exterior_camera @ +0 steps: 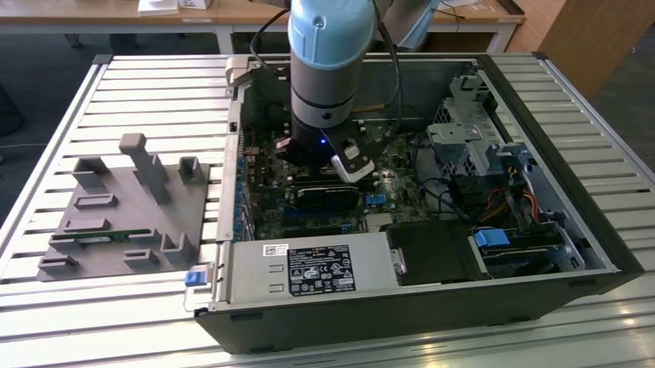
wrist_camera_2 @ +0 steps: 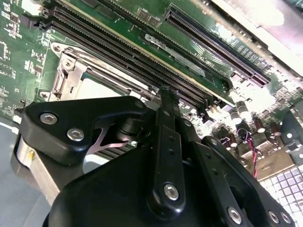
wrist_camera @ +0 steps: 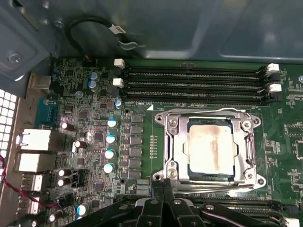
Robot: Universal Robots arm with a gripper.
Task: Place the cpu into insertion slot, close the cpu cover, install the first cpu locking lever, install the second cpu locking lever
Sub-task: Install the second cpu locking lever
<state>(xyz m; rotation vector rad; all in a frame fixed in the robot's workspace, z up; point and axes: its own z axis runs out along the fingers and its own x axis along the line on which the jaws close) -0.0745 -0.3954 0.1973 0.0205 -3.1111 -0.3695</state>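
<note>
In the first wrist view the cpu (wrist_camera: 210,150), a square chip with a smeared silver top, lies in the insertion slot (wrist_camera: 161,163) on the green motherboard. The cpu cover (wrist_camera: 174,142), a silvery frame, lies flat around it, and the chip shows through its window. Thin wire levers run along two opposite sides of the socket (wrist_camera: 203,112). My gripper (wrist_camera: 163,187) is shut, its black fingertips together just beside the socket's edge; I cannot tell whether they touch a lever. In the second wrist view the gripper (wrist_camera_2: 169,97) stands over the socket corner (wrist_camera_2: 71,75). The exterior view has the gripper (exterior_camera: 343,170) inside the open computer case.
Long black memory slots (wrist_camera: 194,85) run beside the socket, with capacitors (wrist_camera: 110,146) and rear ports (wrist_camera: 33,142) on another side. In the case are a power supply (exterior_camera: 307,268) and a drive cage (exterior_camera: 471,142). A grey fixture (exterior_camera: 123,215) sits on the slatted table at the exterior view's left.
</note>
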